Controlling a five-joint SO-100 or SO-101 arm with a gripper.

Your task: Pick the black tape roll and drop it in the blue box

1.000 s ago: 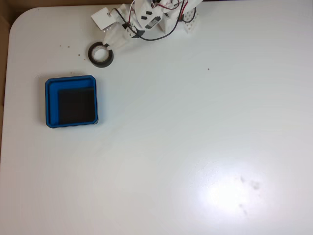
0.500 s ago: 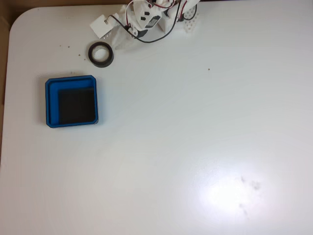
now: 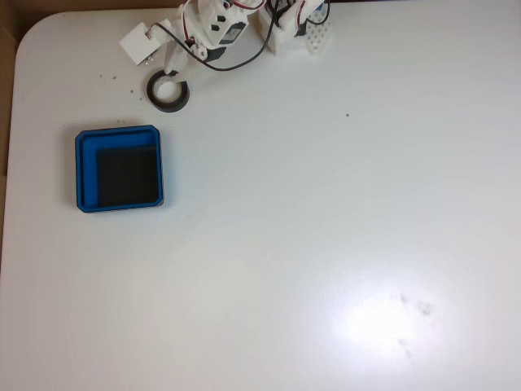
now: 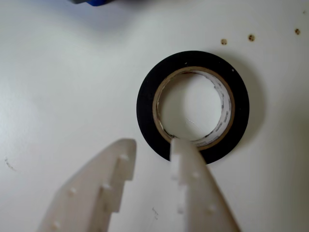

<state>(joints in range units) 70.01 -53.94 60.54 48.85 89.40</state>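
The black tape roll (image 3: pixel 168 91) lies flat on the white table near the far left, just above the blue box (image 3: pixel 119 168) in the fixed view. My gripper (image 3: pixel 171 73) hangs over the roll's far rim. In the wrist view the tape roll (image 4: pixel 145 104) shows its pale inner core. My gripper (image 4: pixel 152 145) is open. One white finger (image 4: pixel 193 183) has its tip over the roll's near wall at the hole's edge. The other finger (image 4: pixel 96 193) is outside the ring. A sliver of the blue box (image 4: pixel 96 2) peeks in at the top edge.
The arm's white base and wires (image 3: pixel 285 28) sit at the table's far edge. A few dark specks (image 4: pixel 236 38) dot the table beside the roll. The table's rounded corner (image 3: pixel 32 32) is close on the left.
In the fixed view the arm has swung left and its fingers have come over the roll's far rim. The tape roll and the box have stayed in place.
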